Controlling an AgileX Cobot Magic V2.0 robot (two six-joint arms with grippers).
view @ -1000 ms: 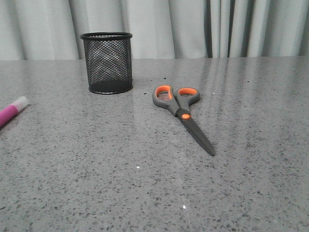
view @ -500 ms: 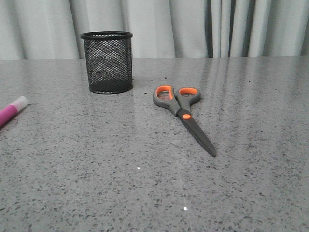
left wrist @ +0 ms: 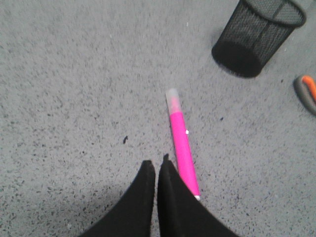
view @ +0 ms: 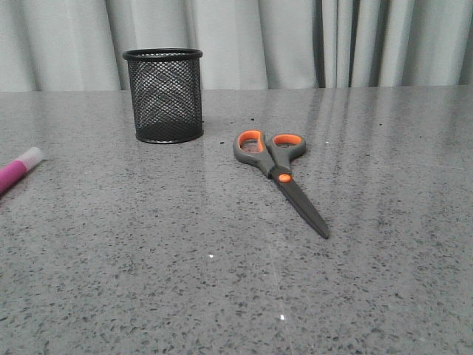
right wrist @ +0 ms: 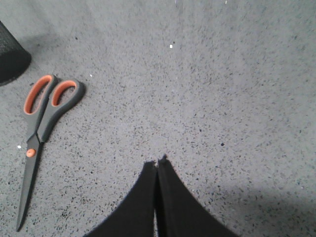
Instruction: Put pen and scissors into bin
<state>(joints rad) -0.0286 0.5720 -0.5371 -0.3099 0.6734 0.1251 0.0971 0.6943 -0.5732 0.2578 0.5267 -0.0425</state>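
Observation:
The black mesh bin (view: 163, 95) stands upright at the back left of the table; it also shows in the left wrist view (left wrist: 256, 34). The scissors (view: 279, 174) lie flat and closed to its right, handles toward the back, and show in the right wrist view (right wrist: 40, 126). The pink pen (view: 18, 170) lies at the table's left edge, half cut off in the front view. In the left wrist view the pen (left wrist: 181, 143) lies just beside my shut, empty left gripper (left wrist: 156, 163). My right gripper (right wrist: 156, 162) is shut and empty above bare table, apart from the scissors.
Grey speckled table (view: 236, 281) with a pale curtain (view: 295, 41) behind its far edge. Neither arm shows in the front view.

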